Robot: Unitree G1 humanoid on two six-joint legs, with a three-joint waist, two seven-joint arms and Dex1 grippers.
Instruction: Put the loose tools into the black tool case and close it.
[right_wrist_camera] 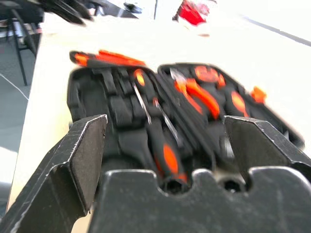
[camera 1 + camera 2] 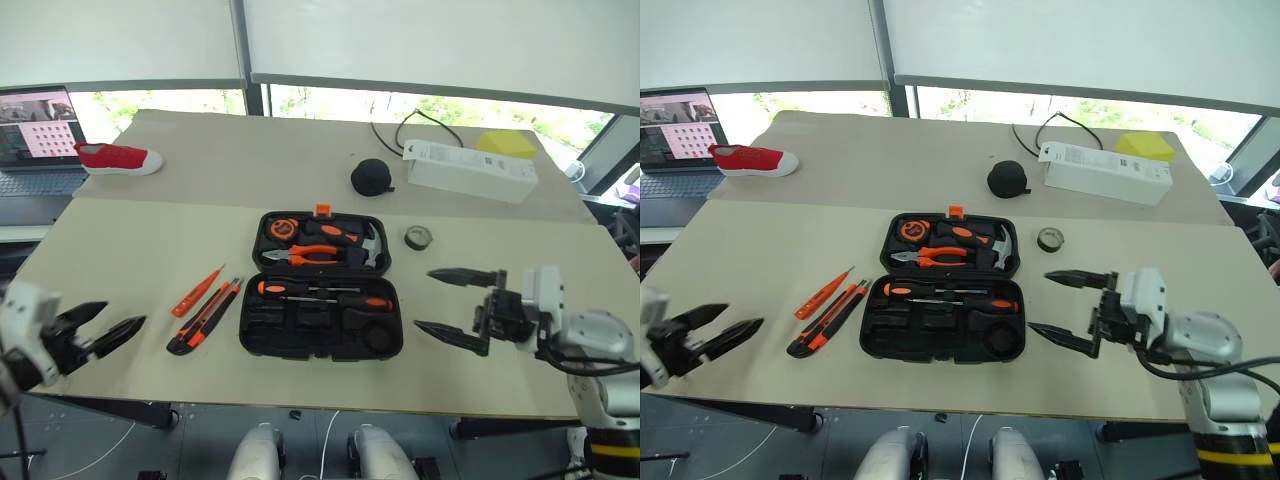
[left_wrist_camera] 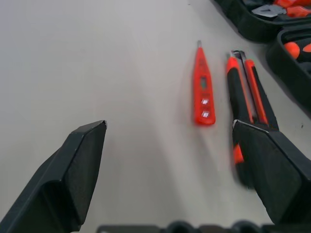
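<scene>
Case: the flat black plastic clamshell tool case (image 2: 321,286) lies open at the middle of the beige tabletop (image 2: 130,250), toward its near edge, orange latch on the far side.
Inside: two long screwdrivers with orange-and-black handles (image 2: 325,294) lie in the near half; the lower recesses are too dark to make out.
Loose, left of case: a slim orange tester screwdriver (image 2: 197,291) and a black-and-orange utility knife (image 2: 205,317), side by side.
Tape: a small dark tape roll (image 2: 418,238) sits just right of the case.
Left gripper (image 2: 102,325): at the near left corner, jaws wide, empty; one finger hides the knife's end in the wrist view.
Right gripper (image 2: 453,305): right of the case, jaws spread wide, empty.
</scene>
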